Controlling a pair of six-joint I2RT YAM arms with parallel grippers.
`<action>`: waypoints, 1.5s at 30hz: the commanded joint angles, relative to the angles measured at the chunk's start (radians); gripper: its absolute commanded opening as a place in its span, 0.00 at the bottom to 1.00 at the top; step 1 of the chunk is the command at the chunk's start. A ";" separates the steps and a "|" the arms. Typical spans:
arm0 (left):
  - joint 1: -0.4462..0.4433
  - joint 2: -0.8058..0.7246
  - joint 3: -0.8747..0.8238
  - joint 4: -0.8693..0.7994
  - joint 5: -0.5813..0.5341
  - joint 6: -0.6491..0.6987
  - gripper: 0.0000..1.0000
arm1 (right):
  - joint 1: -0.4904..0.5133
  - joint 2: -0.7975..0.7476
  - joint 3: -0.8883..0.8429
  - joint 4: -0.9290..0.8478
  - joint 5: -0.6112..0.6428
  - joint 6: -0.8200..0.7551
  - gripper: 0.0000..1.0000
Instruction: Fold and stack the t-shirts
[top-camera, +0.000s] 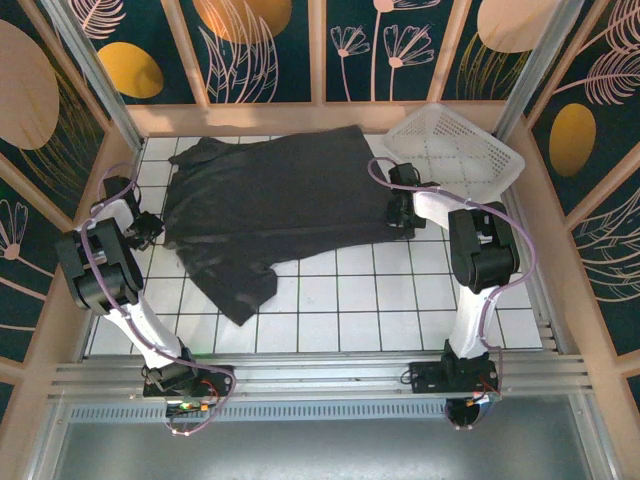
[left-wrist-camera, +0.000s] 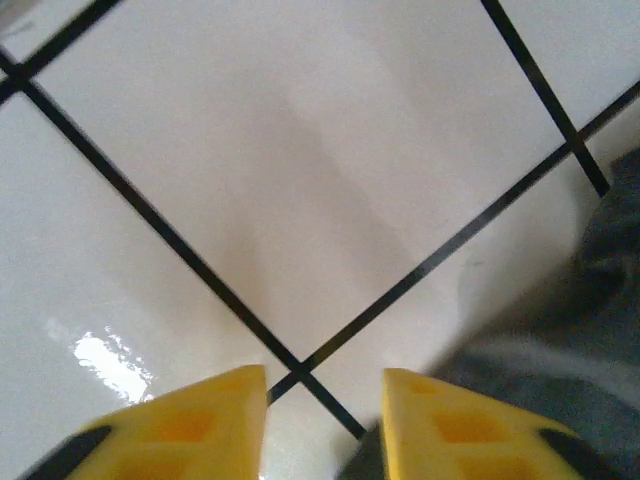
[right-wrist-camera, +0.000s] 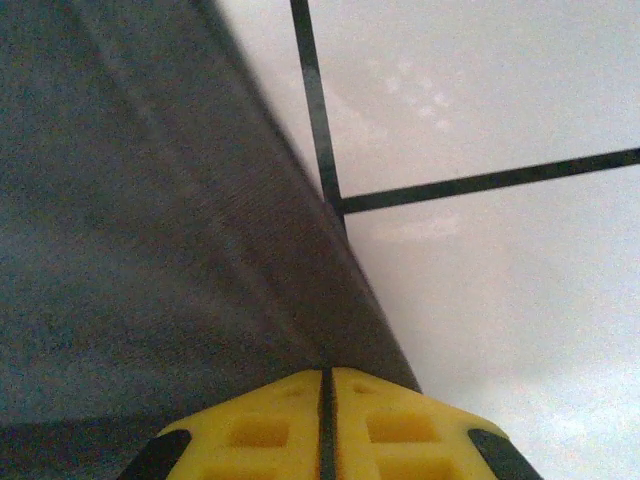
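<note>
One dark charcoal t-shirt (top-camera: 280, 200) lies spread over the white tiled table, with a sleeve or corner trailing toward the near side. My left gripper (top-camera: 150, 228) sits at the shirt's left edge. In the left wrist view it (left-wrist-camera: 325, 400) is open over bare tile, and the shirt (left-wrist-camera: 590, 330) lies just to the right of its right finger. My right gripper (top-camera: 402, 212) is at the shirt's right edge. Seen from the right wrist, it (right-wrist-camera: 327, 385) is just opening at the edge of the shirt (right-wrist-camera: 130, 200), low over the tiles.
A white plastic lattice basket (top-camera: 478, 130) stands at the far right corner, just behind the right arm. Wooden walls and metal posts enclose the table. Bare tiles (top-camera: 380, 300) lie on the near side between the arms.
</note>
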 joint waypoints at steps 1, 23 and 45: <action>0.006 -0.124 -0.054 -0.019 -0.034 -0.047 0.55 | -0.003 -0.045 0.035 -0.090 -0.021 -0.014 0.16; -0.942 -0.592 -0.497 -0.336 0.126 -0.470 0.47 | -0.055 -0.317 -0.118 -0.079 -0.180 0.044 0.38; -1.007 -0.605 -0.647 -0.232 -0.075 -0.578 0.16 | -0.113 -0.403 -0.262 -0.003 -0.186 0.151 0.43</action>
